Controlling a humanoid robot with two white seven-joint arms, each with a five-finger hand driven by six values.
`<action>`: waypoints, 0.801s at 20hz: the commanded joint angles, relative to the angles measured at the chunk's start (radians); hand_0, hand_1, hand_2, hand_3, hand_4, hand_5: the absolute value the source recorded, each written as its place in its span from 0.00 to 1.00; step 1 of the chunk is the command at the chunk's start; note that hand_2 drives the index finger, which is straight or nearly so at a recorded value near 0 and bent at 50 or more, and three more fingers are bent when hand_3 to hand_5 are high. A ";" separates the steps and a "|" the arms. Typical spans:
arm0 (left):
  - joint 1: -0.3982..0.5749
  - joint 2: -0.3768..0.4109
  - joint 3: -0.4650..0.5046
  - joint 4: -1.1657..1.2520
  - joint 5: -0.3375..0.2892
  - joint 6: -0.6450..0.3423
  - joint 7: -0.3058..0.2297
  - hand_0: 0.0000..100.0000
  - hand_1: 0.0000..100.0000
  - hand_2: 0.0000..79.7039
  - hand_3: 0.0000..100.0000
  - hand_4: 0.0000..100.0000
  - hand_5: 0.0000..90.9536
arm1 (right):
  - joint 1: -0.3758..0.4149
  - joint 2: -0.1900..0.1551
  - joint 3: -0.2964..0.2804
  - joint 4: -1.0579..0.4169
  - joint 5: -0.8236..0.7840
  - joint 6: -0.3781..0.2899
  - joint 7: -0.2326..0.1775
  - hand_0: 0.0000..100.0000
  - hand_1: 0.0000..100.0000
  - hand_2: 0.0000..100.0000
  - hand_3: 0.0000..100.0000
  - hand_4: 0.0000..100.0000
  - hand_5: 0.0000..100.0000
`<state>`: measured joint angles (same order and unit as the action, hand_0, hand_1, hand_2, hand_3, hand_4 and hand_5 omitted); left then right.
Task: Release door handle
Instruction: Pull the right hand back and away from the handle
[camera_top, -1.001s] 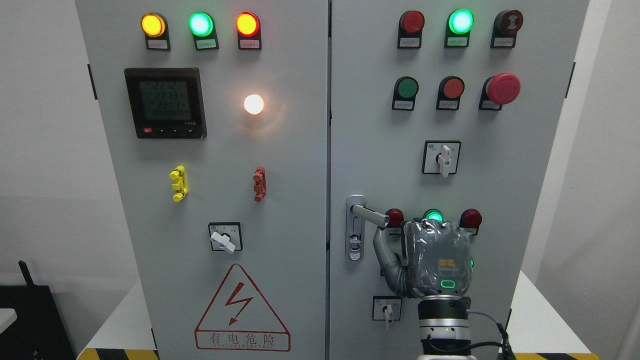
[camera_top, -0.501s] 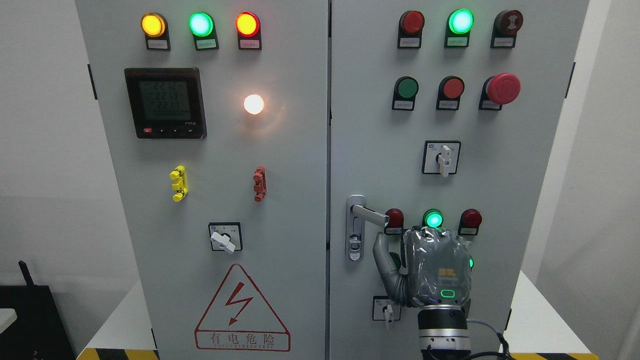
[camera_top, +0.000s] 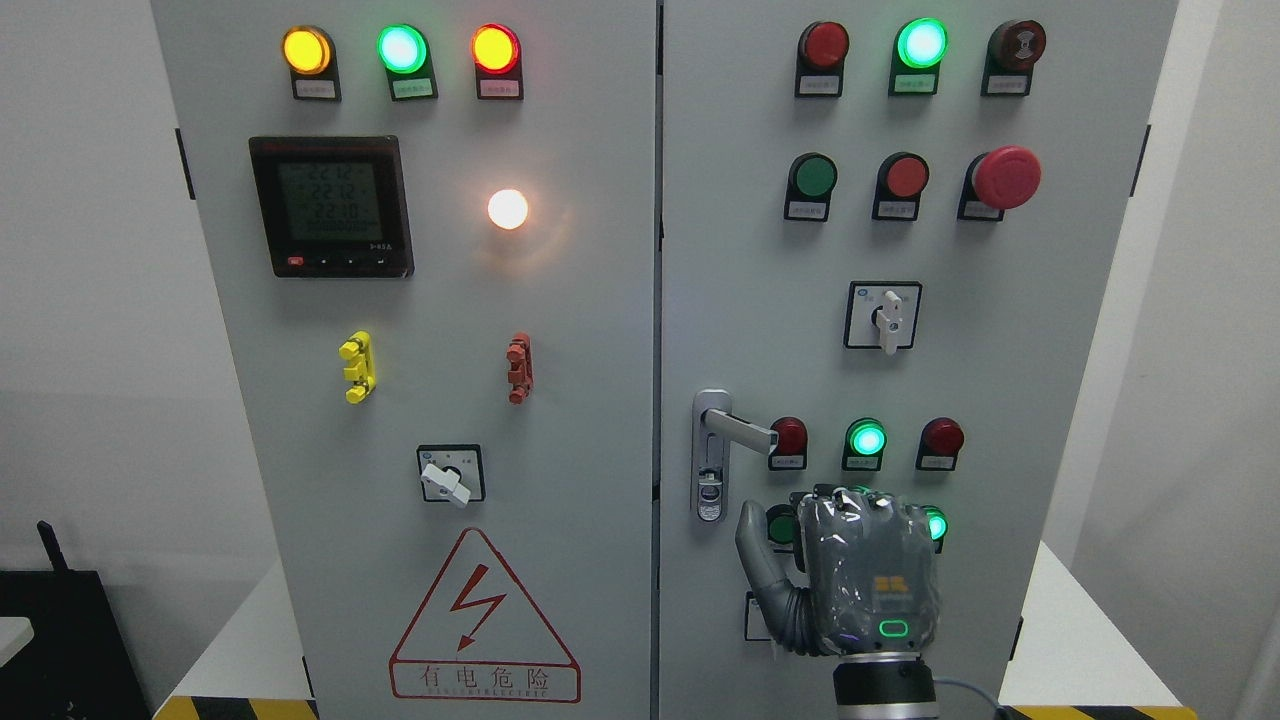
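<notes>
The right hand (camera_top: 850, 580) was below the door handle (camera_top: 738, 430), not touching it, so letting go looked done. Its fingers seemed relaxed and held nothing, though partly hidden.

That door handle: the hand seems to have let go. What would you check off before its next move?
1. Right hand off the handle: ok, it sits below, apart.
2. Hand holds nothing: ok, thumb spread.
3. Fingertips clear of the green button below the handle: cannot tell, the hand overlaps it.
4. Door shut: cannot tell from this angle.
5. Left hand: cannot tell, out of view.
</notes>
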<state>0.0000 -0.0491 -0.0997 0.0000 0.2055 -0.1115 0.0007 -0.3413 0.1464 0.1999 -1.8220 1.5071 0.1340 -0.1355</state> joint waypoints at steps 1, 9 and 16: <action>0.031 0.000 0.000 -0.031 0.000 0.000 0.001 0.12 0.39 0.00 0.00 0.00 0.00 | 0.071 -0.011 0.003 -0.115 -0.002 -0.036 -0.016 0.62 0.00 1.00 1.00 1.00 0.97; 0.031 0.000 0.000 -0.031 0.000 0.000 0.001 0.12 0.39 0.00 0.00 0.00 0.00 | 0.088 -0.163 -0.001 -0.138 -0.131 -0.090 -0.099 0.62 0.00 1.00 1.00 1.00 0.97; 0.031 0.000 0.000 -0.031 0.000 0.000 0.001 0.12 0.39 0.00 0.00 0.00 0.00 | 0.076 -0.395 -0.002 -0.175 -0.250 -0.083 -0.111 0.60 0.00 1.00 1.00 1.00 0.97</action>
<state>0.0000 -0.0491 -0.0997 0.0000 0.2055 -0.1115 0.0007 -0.2640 -0.0125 0.1996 -1.9382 1.3456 0.0459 -0.2405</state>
